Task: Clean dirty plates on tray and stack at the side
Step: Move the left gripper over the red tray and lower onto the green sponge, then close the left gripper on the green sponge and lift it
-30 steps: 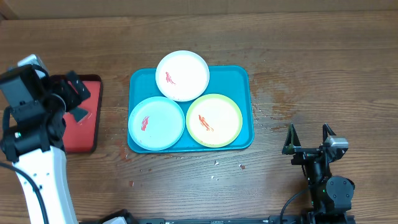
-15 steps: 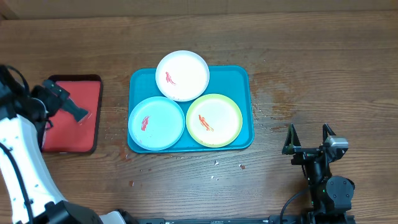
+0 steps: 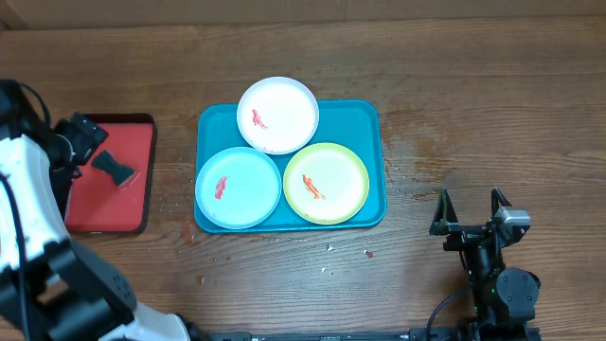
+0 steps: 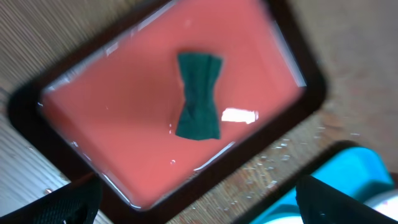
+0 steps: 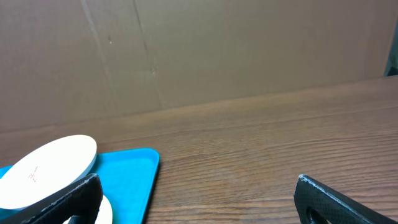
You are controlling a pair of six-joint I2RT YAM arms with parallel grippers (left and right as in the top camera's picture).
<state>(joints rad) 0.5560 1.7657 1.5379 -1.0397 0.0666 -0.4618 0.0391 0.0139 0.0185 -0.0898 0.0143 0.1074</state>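
Dirty plates (image 3: 248,197) show three smears (image 3: 258,119) overhead; right wrist catches just one.

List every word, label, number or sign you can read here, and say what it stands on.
None: no readable text in any view.
The red-orange marks on the white round plastic plate, the light blue plate and the yellow-green plate are smears, not writing.
The teal rectangular plastic tray, the red dark-rimmed tray and the dark green cloth piece bear no label.
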